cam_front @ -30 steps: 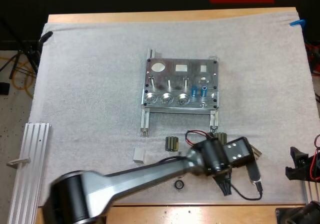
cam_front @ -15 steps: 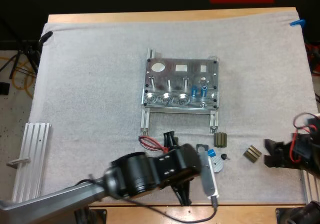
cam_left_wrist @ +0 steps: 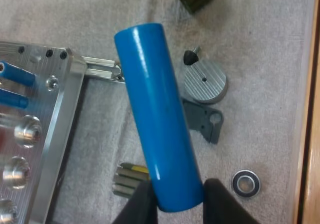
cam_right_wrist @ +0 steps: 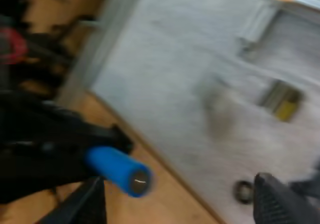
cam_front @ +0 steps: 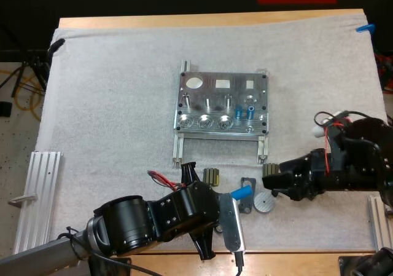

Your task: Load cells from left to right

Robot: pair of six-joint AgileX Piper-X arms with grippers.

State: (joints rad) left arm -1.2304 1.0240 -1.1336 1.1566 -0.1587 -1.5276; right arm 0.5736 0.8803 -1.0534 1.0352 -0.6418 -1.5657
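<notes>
My left gripper (cam_left_wrist: 176,196) is clamped on a long bright blue cylinder (cam_left_wrist: 156,114), with the fingers (cam_left_wrist: 142,204) pressing its lower end from both sides. In the high view I see the cylinder's tip poking out over the front part of the white mat (cam_front: 110,104). It is in front of the machined metal fixture (cam_front: 222,79) and apart from it. Two more blue cylinders (cam_front: 244,111) stand in the fixture, toward its right side as the high view shows it.

My right gripper (cam_right_wrist: 177,196) has its fingers wide apart with nothing between them. In the high view it sits just right of the held cylinder, beside a round metal disc (cam_front: 265,202). A flat grey bracket (cam_left_wrist: 205,121) lies just beside the disc. A dark ribbed block (cam_front: 212,176) and a small black bearing ring (cam_left_wrist: 246,183) lie near.
</notes>
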